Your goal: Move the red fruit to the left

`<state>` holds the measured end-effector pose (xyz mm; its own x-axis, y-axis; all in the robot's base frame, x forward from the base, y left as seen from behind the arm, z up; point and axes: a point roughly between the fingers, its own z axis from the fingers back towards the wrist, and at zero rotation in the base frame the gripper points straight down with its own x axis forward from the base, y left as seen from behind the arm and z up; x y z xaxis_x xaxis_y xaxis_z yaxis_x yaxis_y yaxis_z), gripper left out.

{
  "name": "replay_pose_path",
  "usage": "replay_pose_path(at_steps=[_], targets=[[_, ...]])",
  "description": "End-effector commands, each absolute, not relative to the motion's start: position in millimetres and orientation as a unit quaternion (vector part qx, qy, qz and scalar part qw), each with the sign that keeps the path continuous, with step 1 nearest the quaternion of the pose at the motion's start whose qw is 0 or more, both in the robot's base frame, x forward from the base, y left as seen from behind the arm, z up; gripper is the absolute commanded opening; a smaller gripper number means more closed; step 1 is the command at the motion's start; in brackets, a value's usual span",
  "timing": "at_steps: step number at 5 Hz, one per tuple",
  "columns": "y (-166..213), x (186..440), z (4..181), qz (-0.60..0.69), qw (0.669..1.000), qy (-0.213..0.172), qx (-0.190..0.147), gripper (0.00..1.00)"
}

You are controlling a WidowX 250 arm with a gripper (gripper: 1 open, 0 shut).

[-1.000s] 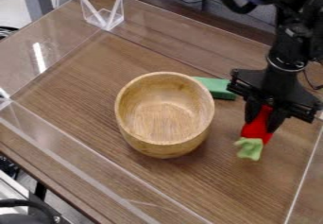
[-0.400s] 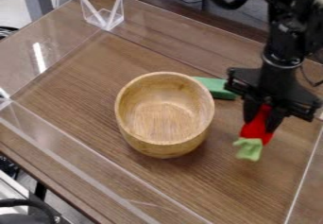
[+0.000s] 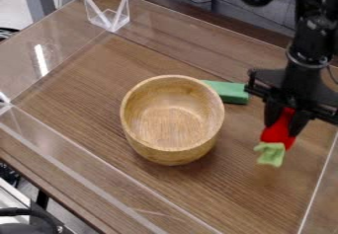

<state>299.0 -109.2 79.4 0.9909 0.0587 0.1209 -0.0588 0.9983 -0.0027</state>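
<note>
Item one: my hand [image 3: 282,116], a dark two-fingered gripper, clamped on the strawberry [image 3: 278,133]; fingers closed about its upper part, red body below them, pale green leaves lowermost, toward six o'clock. Change on record: hand and strawberry together have shifted slightly toward three o'clock in the view, the fruit keeping its place in my grip. Bearing on the task: the grip looks sound, but that drift runs against a leftward move, if left is taken as the camera sees it; I judge the carry toward nine o'clock still to be made. Whether the leaves touch the table [image 3: 99,110], I cannot tell. Item two, at ten o'clock from my hand: one green block [image 3: 228,93], flat, lying just beyond the bowl's rim. Item three, at nine o'clock: one round wooden bowl [image 3: 172,121], upright, open-topped, its pale inside in view; the strawberry is outside it, to its right. Caution: a low sweep to nine o'clock could knock the rim, so I would lift over or pass around. Item four, farther off toward ten o'clock: one small clear stand [image 3: 109,15], near the table's far edge.
</note>
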Motion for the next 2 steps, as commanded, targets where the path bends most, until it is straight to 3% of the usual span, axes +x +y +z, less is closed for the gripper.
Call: replay_pose_path(at_steps=[1, 2], targets=[[-95.4, 299.1, 122.8, 0.064, 0.991, -0.118, -0.011, 0.0], [-84.3, 289.6, 128.7, 0.103, 0.987, -0.125, -0.015, 0.0]])
